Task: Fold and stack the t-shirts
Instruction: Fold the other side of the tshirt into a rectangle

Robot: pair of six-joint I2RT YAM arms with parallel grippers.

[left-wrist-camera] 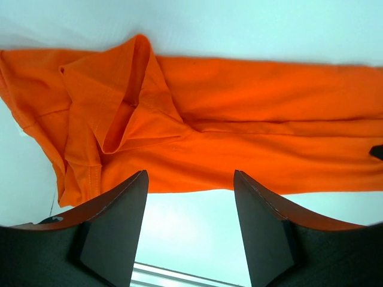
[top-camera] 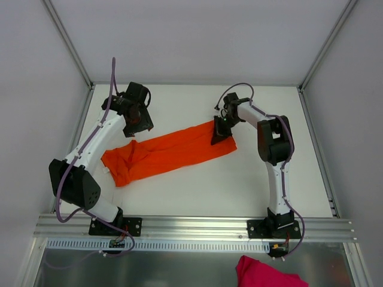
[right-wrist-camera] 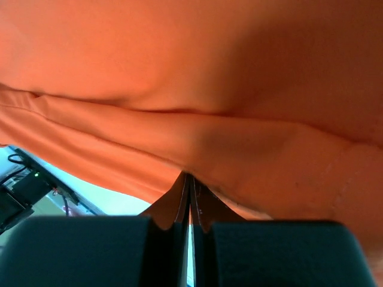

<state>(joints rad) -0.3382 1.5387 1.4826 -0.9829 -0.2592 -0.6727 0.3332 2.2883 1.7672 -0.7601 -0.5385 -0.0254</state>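
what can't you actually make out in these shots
Top view: pink cloth is cut off by the bottom edge; garment type unknown.
Top view: right gripper has its fingertips hidden under its own wrist.
Right wrist view: orange t-shirt nearly fills the frame, too close to read its shape.

I find nothing I can read here: no lettering, number or brand mark shows on the orange t-shirt (top-camera: pixel 167 152) or the table (top-camera: pixel 197 191).

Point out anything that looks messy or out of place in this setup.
The orange t-shirt lies slanted across the table as a long strip. Its left end is rumpled, with a flap flopped over in loose folds. A pink cloth lies off the table, beyond the near rail.
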